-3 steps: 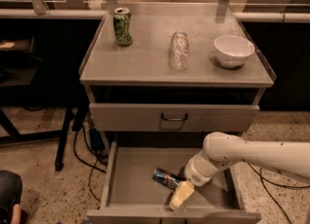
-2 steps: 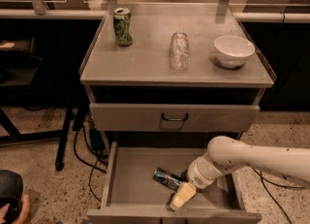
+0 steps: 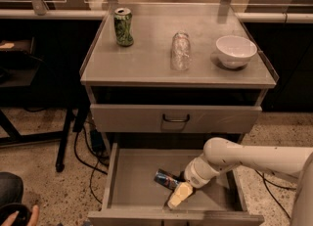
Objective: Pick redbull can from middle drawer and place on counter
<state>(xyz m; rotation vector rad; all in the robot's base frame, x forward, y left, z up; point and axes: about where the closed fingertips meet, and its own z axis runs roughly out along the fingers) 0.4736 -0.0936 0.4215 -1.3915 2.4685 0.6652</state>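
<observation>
Blue-and-silver redbull can (image 3: 165, 178) lying in the middle drawer (image 3: 132, 181), gripper (image 3: 179, 195) just beside its near-right end; it's open, not grasping.

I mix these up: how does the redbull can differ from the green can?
The redbull can lies on its side in the middle drawer; the green can stands upright on the counter. The redbull can is blue and silver, the green can patterned green. The pincer sits beside the redbull can, far from the green can. Both are drink cans.
</observation>
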